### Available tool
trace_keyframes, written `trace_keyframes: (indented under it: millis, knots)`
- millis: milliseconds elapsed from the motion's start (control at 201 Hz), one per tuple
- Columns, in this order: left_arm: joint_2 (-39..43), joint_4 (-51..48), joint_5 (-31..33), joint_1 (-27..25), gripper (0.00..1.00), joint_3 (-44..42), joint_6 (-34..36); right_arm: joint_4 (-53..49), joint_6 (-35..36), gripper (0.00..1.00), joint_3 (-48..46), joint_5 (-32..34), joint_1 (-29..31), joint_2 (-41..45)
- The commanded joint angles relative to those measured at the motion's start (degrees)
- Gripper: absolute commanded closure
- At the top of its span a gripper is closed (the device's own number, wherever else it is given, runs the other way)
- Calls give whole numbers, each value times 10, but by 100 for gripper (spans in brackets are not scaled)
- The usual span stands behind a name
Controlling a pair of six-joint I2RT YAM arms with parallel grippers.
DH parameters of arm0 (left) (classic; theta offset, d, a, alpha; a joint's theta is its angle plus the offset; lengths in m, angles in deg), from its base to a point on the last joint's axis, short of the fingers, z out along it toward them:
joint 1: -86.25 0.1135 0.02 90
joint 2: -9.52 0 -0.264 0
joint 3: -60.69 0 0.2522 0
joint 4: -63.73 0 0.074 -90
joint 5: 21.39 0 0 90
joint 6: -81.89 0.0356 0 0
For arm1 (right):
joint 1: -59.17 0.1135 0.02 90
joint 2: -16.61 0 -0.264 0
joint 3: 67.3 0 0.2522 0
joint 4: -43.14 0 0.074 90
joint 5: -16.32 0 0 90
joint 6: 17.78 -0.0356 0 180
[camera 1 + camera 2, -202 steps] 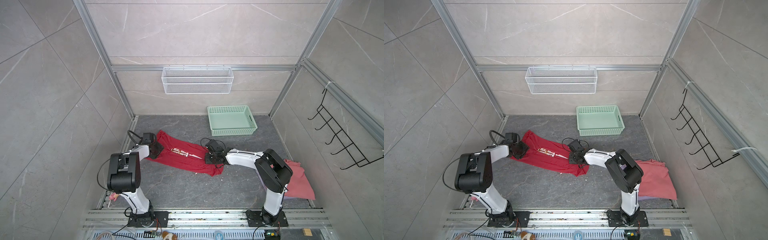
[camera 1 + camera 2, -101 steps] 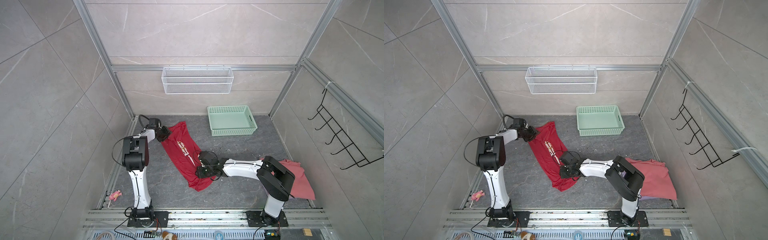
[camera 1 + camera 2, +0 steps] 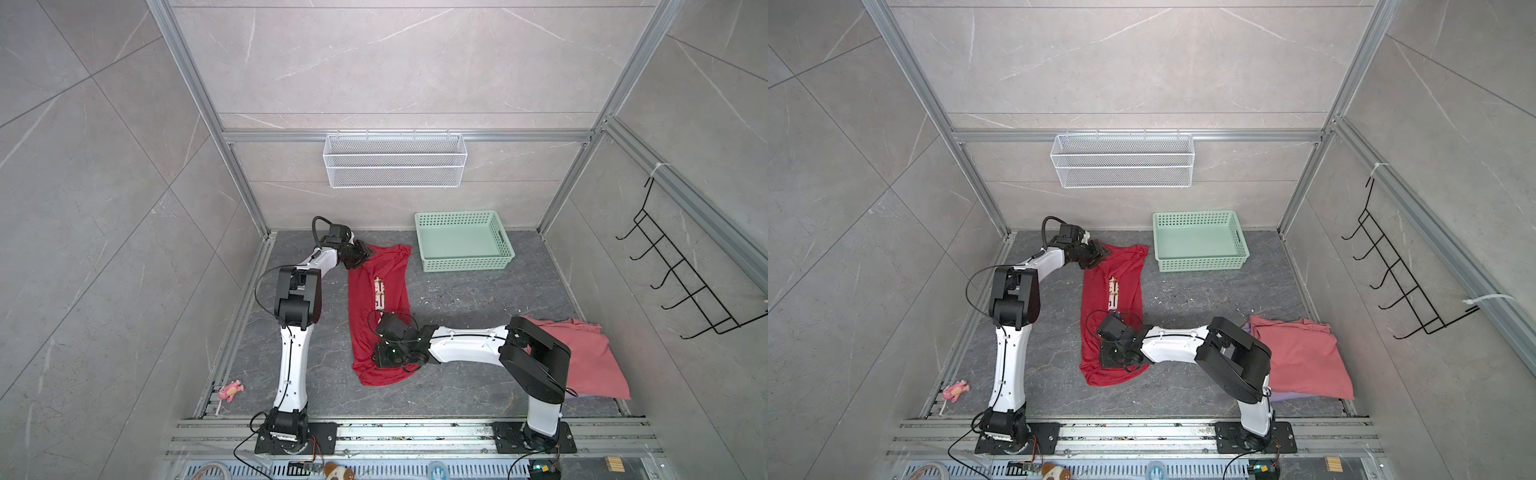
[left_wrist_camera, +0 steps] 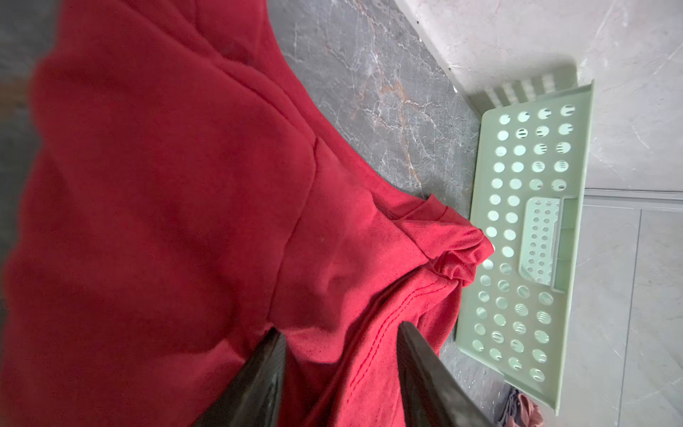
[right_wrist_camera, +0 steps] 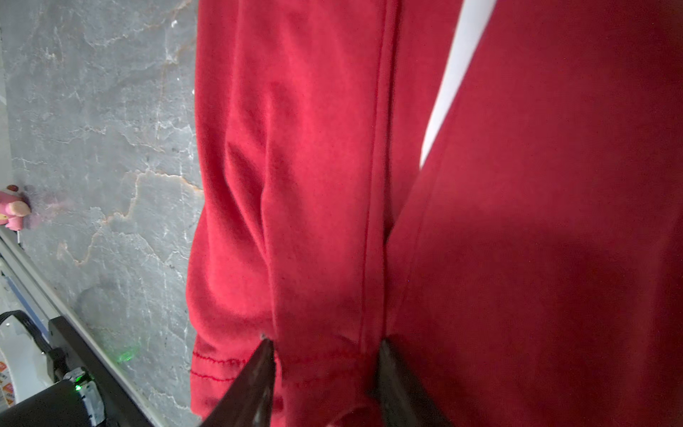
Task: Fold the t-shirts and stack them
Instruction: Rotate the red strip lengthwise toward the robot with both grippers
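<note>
The red t-shirt (image 3: 361,316) (image 3: 1096,291) lies stretched in a long strip from far to near, white-and-gold print (image 3: 379,293) facing up. My left gripper (image 3: 360,257) (image 4: 340,329) is part open at the shirt's far corner, red cloth (image 4: 184,185) bunched between its fingers. My right gripper (image 3: 384,358) (image 5: 327,342) is part open at the near end, the stitched hem (image 5: 221,362) between its fingers. The salmon-pink t-shirt (image 3: 590,357) (image 3: 1304,353) lies folded at the near right, behind my right arm. A lavender t-shirt (image 3: 1287,395) peeks out from under it.
A mint-green basket (image 3: 465,262) (image 4: 525,229) stands at the far right, close to the red shirt's far corner. A wire basket (image 3: 395,166) hangs on the back wall and a black hook rack (image 3: 681,282) on the right wall. A pink toy (image 3: 230,390) (image 5: 13,212) lies at the near left.
The red shirt has swung from lying across the floor to lying far-to-near. My left gripper carried its end to the back; my right gripper drew its end nearer and leftwards.
</note>
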Motion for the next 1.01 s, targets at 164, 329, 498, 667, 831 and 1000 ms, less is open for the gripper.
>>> trace_keyframes:
  millis: [164, 329, 498, 667, 831, 1000]
  knots:
    - [34, -5, 11, 4, 48, -11, -1, -150, 16, 48, -6, 50, 10, 17]
    - [122, 7, 5, 4, 47, -47, 16, -154, 52, 41, -5, 75, 11, 118]
    - [227, -32, 35, 4, 45, -116, 41, -160, 61, 39, -11, 109, 11, 183]
    - [361, -47, 74, 2, 40, -277, 18, -147, 63, 26, -44, 150, -10, 224]
    - [516, -60, 116, -14, 30, -455, -23, -91, 74, 12, -91, 124, -59, 262]
    - [666, -131, 173, -77, 24, -596, -63, -44, 76, 13, -142, 40, -102, 275]
